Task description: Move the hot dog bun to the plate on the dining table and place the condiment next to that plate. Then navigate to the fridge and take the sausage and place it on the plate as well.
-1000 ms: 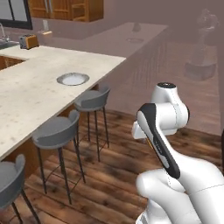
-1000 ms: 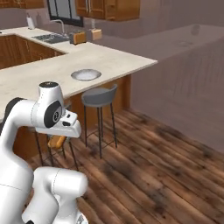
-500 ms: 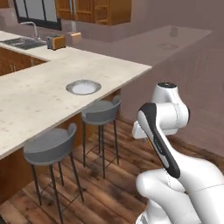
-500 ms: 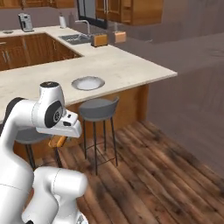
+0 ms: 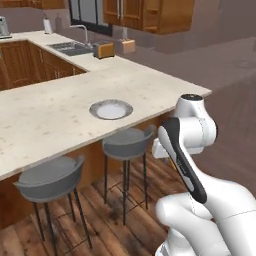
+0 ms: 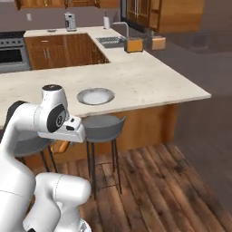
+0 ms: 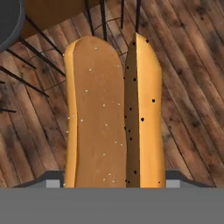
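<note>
My gripper (image 7: 113,181) is shut on the hot dog bun (image 7: 111,113), a long tan split bun that points away from the hand, over the wooden floor. In the right base view the bun (image 6: 61,146) peeks out under the white hand, low beside the counter front. The plate (image 5: 93,110), round and grey-white, lies near the front edge of the pale stone dining counter (image 5: 45,125). That plate (image 6: 80,97) has nothing on it and sits above and beyond my hand.
Two grey bar stools (image 5: 127,145) (image 5: 50,177) stand under the counter's overhang, between me and the plate. A sink (image 5: 75,47) and a toaster (image 5: 105,50) sit on the far counter run. Open wooden floor (image 6: 172,181) lies to the right.
The whole picture has shifted: the base has driven and turned, so the counter and plate now sit nearer and more central. The arm's pose and its hold on the bun are unchanged.
</note>
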You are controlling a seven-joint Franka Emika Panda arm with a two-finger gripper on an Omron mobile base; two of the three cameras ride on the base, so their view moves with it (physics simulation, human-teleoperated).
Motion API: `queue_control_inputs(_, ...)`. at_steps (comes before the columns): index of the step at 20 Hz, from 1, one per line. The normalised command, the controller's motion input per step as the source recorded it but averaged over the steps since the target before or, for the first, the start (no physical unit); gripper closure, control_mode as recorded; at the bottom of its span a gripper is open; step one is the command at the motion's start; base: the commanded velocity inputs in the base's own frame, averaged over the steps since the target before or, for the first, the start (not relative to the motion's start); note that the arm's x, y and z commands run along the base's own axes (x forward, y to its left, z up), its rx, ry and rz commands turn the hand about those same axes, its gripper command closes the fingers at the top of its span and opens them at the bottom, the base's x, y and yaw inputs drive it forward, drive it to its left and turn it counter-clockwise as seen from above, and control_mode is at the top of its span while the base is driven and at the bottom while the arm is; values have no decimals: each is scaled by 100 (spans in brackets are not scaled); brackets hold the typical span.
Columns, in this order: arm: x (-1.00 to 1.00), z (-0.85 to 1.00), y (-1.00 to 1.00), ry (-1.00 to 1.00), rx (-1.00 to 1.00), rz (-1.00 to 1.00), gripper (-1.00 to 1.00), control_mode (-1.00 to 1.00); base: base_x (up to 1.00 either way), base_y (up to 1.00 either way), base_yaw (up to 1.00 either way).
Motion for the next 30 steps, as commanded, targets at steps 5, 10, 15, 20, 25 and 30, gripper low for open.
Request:
queue_control_inputs(5, 0, 0, 0, 0, 0, 0, 100, 100, 77, -54, 50)
queue_control_inputs(10, 0, 0, 0, 0, 0, 0, 100, 100, 67, -52, 52)
queue_control_inputs(15, 0, 0, 0, 0, 0, 0, 100, 100, 61, -50, 48)
queue_control_inputs(20, 0, 0, 0, 0, 0, 0, 100, 100, 71, -33, 24)
queue_control_inputs(25, 0, 0, 0, 0, 0, 0, 100, 100, 80, -29, 6)
queue_control_inputs(30, 94, 5, -52, 9, 7, 0, 100, -100, 0, 0, 0)
